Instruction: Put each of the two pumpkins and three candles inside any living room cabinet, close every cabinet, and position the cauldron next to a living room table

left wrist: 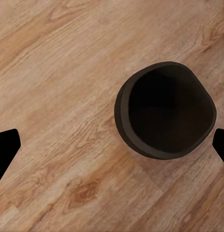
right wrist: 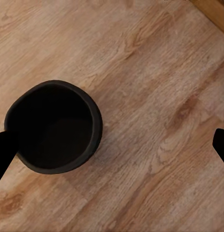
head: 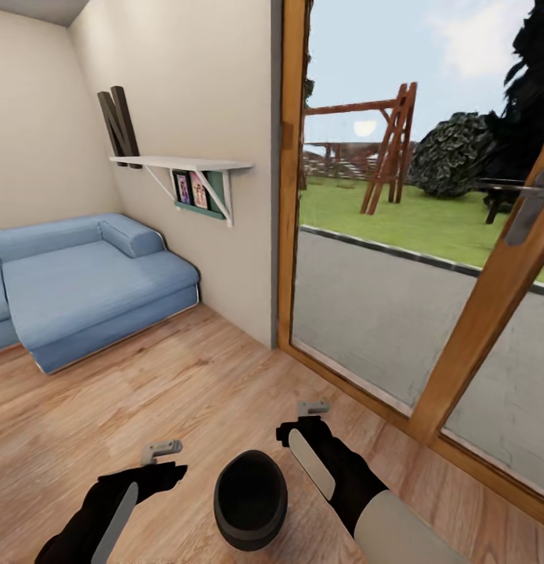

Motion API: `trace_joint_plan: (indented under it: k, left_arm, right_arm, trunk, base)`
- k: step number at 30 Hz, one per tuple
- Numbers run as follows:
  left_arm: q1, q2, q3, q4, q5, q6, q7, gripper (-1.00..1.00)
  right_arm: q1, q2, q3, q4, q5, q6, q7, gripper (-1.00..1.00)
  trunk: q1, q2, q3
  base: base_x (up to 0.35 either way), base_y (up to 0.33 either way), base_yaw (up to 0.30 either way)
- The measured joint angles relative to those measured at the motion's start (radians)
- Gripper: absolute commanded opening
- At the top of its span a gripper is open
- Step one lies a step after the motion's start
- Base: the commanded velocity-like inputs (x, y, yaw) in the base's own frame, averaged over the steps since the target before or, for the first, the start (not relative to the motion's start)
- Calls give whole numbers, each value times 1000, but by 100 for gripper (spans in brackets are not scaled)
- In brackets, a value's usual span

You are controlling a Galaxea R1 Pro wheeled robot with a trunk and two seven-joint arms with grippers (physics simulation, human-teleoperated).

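A black, empty cauldron (head: pixel 250 497) stands upright on the wooden floor between my two arms. My left gripper (head: pixel 168 462) hovers open just to its left, above the floor. On the cauldron's other side, slightly farther forward, my right gripper (head: pixel 303 421) is open too. Looking down from the left wrist, the cauldron (left wrist: pixel 165 111) lies off to one side of the open left gripper (left wrist: pixel 113 147). In the right wrist view the cauldron (right wrist: pixel 53 128) sits near one fingertip (right wrist: pixel 4 152), clear of the open right gripper (right wrist: pixel 113 149). The pumpkins, candles, cabinet and table are out of view.
A blue sofa (head: pixel 84 282) fills the far left corner. A white wall shelf (head: pixel 182 164) hangs above it. A wood-framed glass door (head: pixel 289 196) with a grey handle (head: pixel 531 204) runs along the right. Wooden floor (head: pixel 186 384) lies between.
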Motion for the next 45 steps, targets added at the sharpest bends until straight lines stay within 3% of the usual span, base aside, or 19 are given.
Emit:
trace_joint_plan:
  k: [13,28,35,45]
  left_arm:
    - [0,-2,0,-1,-3,-1,1,100]
    - [0,-3,-1,3,-3,-3,2,100]
    - [0,-48,-41,15,-9,-4,7,100]
    - [0,-54,-47,16,-13,-4,7,100]
  right_arm:
    - [0,-1,0,2,7,-2,-6,100]
    - [0,-3,0,1,9,2,2,100]
    - [0,-3,2,8,7,5,7,100]
    - [0,0,2,13,6,72,8,100]
  trunk:
    - [0,0,0]
    - [0,0,0]
    - [0,0,0]
    - [0,0,0]
  base:
    - [0,0,187]
    - [0,-93,19]
    - [72,-119,0]
    - [92,26,0]
